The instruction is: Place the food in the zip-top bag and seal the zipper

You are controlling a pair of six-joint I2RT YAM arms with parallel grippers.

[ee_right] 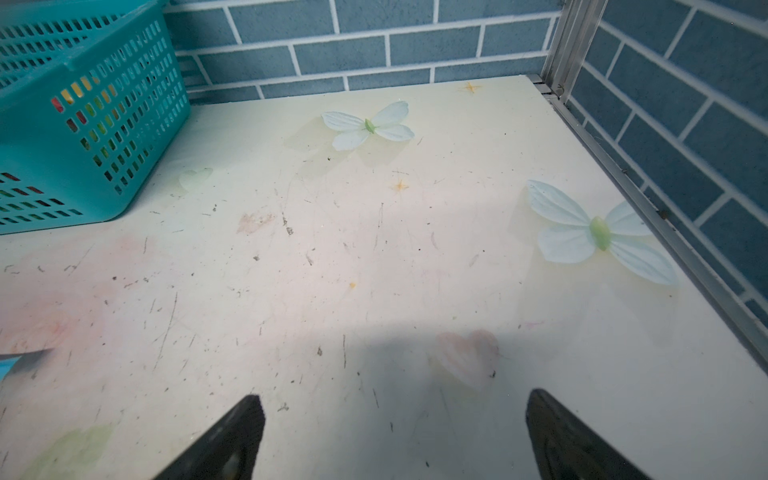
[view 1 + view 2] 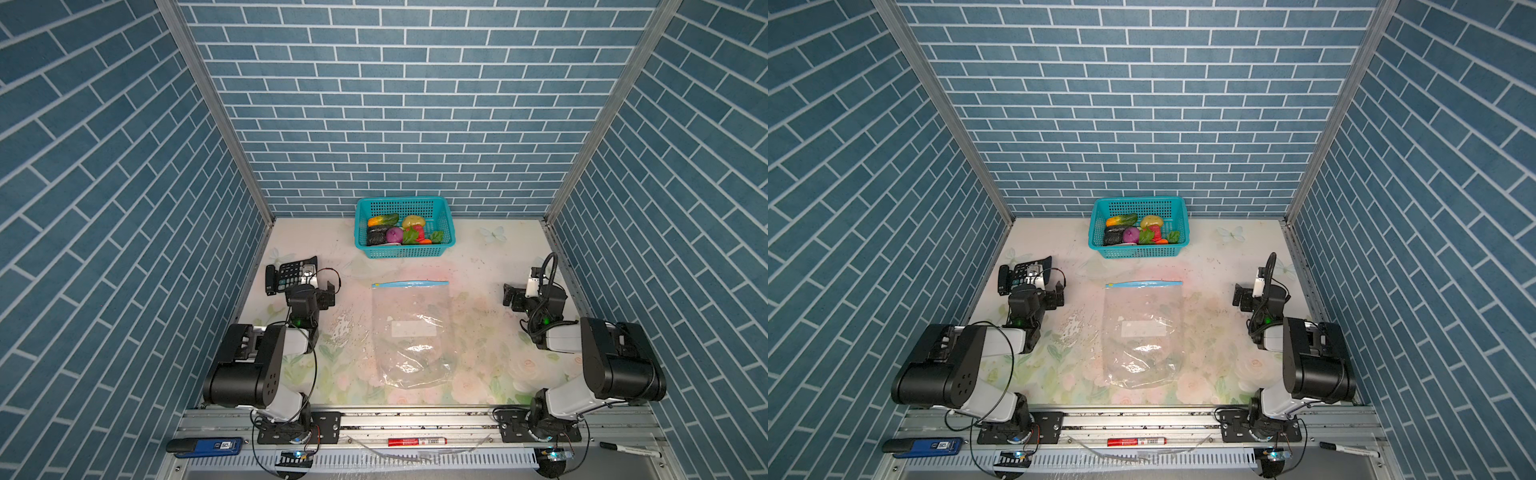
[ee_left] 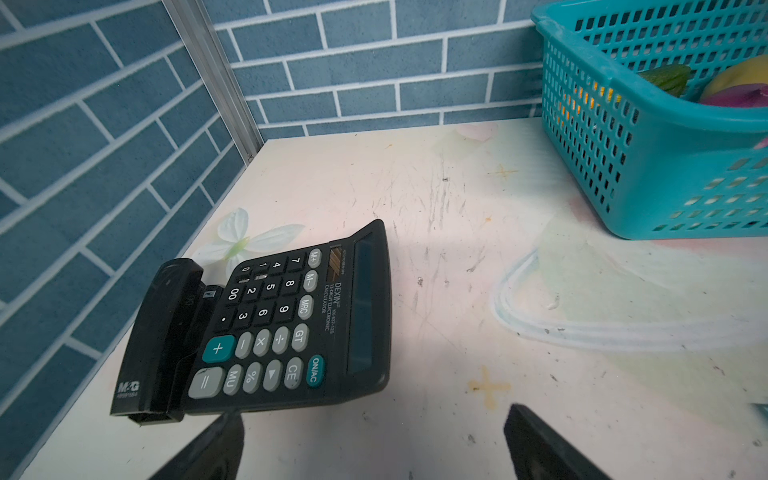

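The food sits heaped in a teal mesh basket [image 2: 401,200] at the back middle: a purple onion [image 2: 394,235], a yellow fruit [image 2: 413,221] and other pieces, also seen in a top view as food [image 2: 1133,235]. The clear zip-top bag [image 2: 411,332] [image 2: 1144,332] lies flat and empty mid-table. Its light-blue zipper [image 2: 411,284] runs along the far edge, with the yellow slider [image 2: 375,285] at the left end. My left gripper [image 2: 326,296] [image 3: 374,415] hovers open left of the bag, beside a calculator. My right gripper [image 2: 510,296] [image 1: 395,397] hovers open to the bag's right over bare table.
A black calculator [image 3: 286,320] with a black stapler [image 3: 166,332] against it lies at the left wall. The basket [image 3: 648,145] [image 1: 83,124] stands against the back wall. A blue device [image 2: 208,445], a red marker [image 2: 417,441] and a black marker [image 2: 627,449] lie on the front rail.
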